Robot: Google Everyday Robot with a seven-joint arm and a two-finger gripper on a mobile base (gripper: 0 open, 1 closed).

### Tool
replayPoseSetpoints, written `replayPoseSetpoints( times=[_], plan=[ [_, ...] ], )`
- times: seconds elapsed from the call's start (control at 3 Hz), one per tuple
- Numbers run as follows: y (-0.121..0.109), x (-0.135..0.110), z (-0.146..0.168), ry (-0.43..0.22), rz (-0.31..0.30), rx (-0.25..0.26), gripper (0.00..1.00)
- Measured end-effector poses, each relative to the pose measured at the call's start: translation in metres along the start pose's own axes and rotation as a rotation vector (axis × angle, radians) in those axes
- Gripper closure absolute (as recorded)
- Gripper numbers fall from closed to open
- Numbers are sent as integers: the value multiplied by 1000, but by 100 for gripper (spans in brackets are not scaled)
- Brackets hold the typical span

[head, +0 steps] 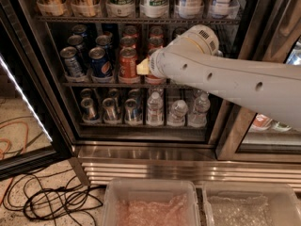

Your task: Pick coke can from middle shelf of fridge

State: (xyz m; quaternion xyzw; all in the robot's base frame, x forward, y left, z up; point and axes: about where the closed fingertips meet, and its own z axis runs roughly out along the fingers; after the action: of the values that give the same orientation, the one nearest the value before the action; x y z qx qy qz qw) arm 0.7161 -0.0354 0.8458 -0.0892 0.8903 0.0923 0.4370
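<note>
On the fridge's (141, 150) middle shelf (89, 84), gripper (142, 68) seemingly touches coke can (127, 63).

Black cables (55, 202) and an orange cord (14, 126) trail over speckled floor (11, 207) beside two clear plastic bins (141, 185).

The fridge (225, 131) interior is dim. An LED strip (23, 95) glows at the left door edge. Ambient light brightens the arm (225, 76) and the hand (142, 68) at the middle shelf (94, 84). The steel base (150, 166) shows soft glare.
</note>
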Motion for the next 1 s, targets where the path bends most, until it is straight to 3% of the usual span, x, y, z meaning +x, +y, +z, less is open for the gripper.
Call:
replayPoseSetpoints(
  times=[1.0],
  plan=[
    [-20, -20, 24, -30, 17, 24, 27]
  ],
)
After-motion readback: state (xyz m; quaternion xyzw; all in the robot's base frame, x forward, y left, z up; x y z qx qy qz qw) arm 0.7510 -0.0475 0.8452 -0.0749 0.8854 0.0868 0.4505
